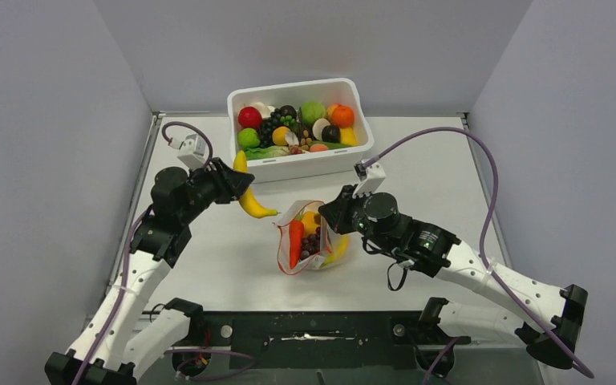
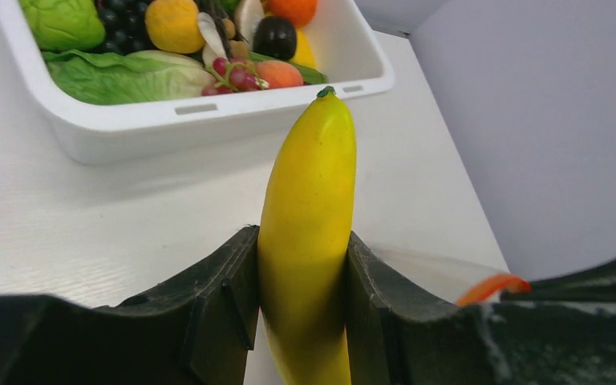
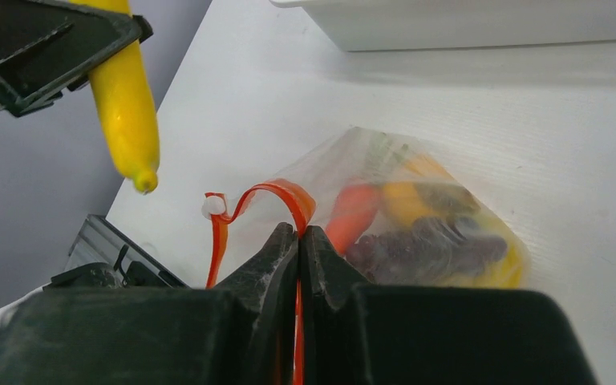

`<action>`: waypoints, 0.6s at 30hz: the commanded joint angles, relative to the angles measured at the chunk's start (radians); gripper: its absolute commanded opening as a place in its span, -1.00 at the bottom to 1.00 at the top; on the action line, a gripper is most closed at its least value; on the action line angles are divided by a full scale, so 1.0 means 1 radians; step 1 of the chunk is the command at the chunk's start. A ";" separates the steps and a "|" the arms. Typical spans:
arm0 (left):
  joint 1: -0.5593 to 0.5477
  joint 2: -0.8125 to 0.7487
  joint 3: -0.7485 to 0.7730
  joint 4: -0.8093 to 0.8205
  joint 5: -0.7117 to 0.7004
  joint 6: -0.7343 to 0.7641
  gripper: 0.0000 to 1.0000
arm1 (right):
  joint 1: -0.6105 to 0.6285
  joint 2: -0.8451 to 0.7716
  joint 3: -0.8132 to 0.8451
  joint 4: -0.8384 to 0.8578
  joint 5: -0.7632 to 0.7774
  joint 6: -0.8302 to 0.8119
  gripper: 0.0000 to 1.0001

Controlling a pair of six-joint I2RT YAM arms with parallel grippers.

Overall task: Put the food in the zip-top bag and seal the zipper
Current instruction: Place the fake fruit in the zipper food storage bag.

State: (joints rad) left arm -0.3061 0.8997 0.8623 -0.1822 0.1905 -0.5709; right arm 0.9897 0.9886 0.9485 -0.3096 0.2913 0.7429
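The clear zip-top bag [image 1: 314, 255] lies mid-table with its mouth open toward the left. Inside it are a red-orange piece [image 1: 295, 241], dark grapes [image 1: 311, 244] and yellow food [image 1: 338, 251]. My right gripper [image 3: 299, 237] is shut on the orange-red zipper [image 3: 277, 191] at the bag's upper rim and holds it up. My left gripper [image 2: 301, 269] is shut on a yellow banana [image 2: 309, 200]. It hangs above the table to the left of the bag's mouth, in front of the tub. In the top view the banana [image 1: 253, 204] points down toward the bag.
A white tub [image 1: 305, 164] full of toy fruit and vegetables stands at the back centre, just behind the banana. Grey walls close in the table on the left, right and back. The arm bases and a black rail [image 1: 305, 333] line the near edge.
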 commanded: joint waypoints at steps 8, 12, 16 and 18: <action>-0.001 -0.179 -0.100 0.181 0.326 -0.109 -0.65 | 0.000 0.103 0.115 0.188 0.009 0.030 -1.00; -0.002 -0.210 -0.139 0.160 0.243 -0.057 -0.68 | -0.002 0.137 0.136 0.201 0.001 0.055 -1.00; -0.004 -0.207 -0.168 0.169 0.197 -0.048 -0.74 | -0.004 0.153 0.134 0.235 -0.002 0.077 -1.00; -0.006 -0.204 -0.191 0.179 0.134 -0.034 -0.74 | -0.003 0.158 0.134 0.251 -0.009 0.086 -1.00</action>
State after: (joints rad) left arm -0.3069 0.6979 0.6937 -0.0891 0.4149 -0.6422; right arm 0.9890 1.1526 1.0214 -0.2096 0.2832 0.7910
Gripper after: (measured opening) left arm 0.359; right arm 0.031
